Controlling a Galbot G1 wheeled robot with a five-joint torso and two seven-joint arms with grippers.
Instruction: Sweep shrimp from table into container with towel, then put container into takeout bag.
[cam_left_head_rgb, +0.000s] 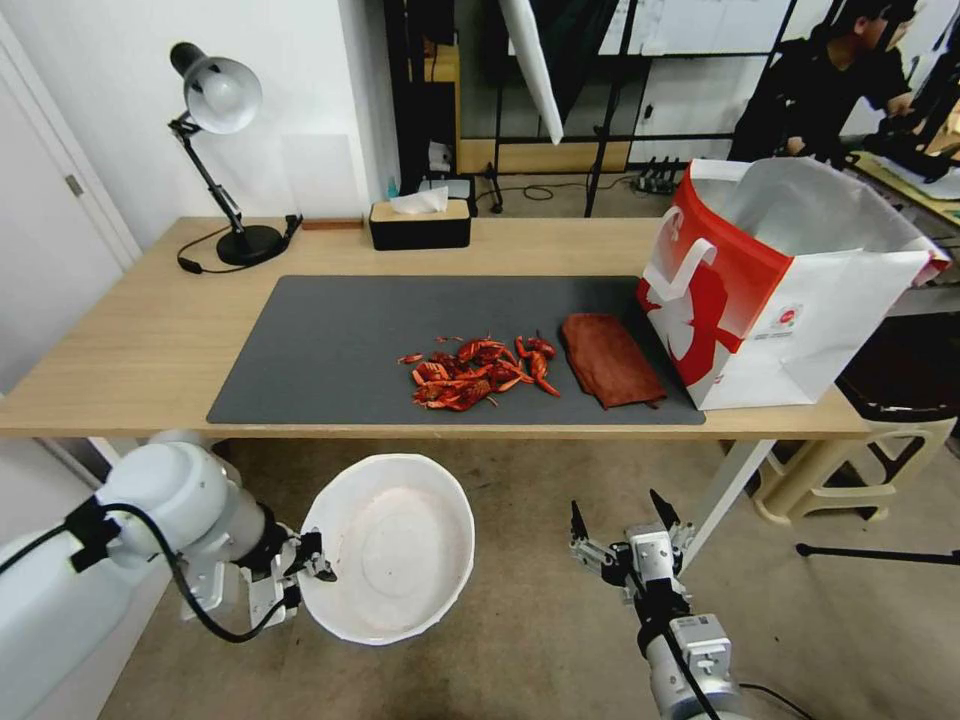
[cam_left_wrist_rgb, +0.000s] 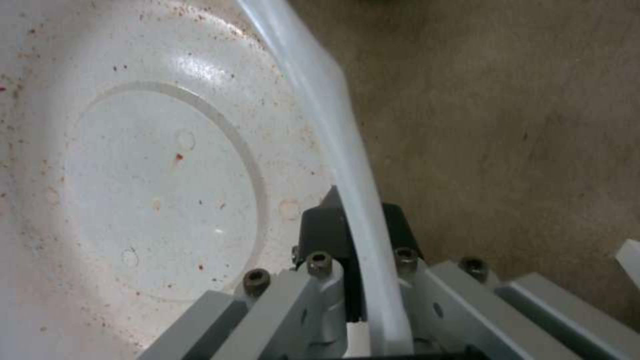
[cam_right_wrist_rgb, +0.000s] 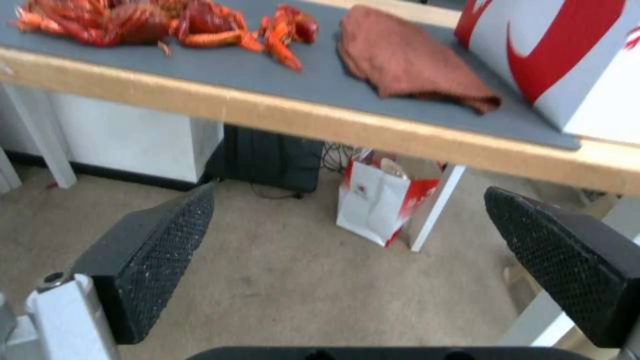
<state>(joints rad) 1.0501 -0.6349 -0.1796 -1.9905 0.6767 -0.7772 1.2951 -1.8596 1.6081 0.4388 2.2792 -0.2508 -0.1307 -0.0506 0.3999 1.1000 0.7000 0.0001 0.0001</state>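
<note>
Right gripper (cam_left_head_rgb: 622, 520) spread open in front of the table edge; reddish-brown soft cloth towel (cam_left_head_rgb: 610, 359) ahead and slightly lower, long axis running away. Left gripper (cam_left_head_rgb: 300, 570) clamped on white bowl container's (cam_left_head_rgb: 390, 545) rim, farther off.

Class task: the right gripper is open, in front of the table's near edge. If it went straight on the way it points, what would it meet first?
Probably the towel: the right gripper points nearly level, toward the towel on the table. Depth is unclear.

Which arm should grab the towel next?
Right. The right gripper is open and empty in front of the table edge, nearest the towel; the left gripper is shut on the container rim.
</note>
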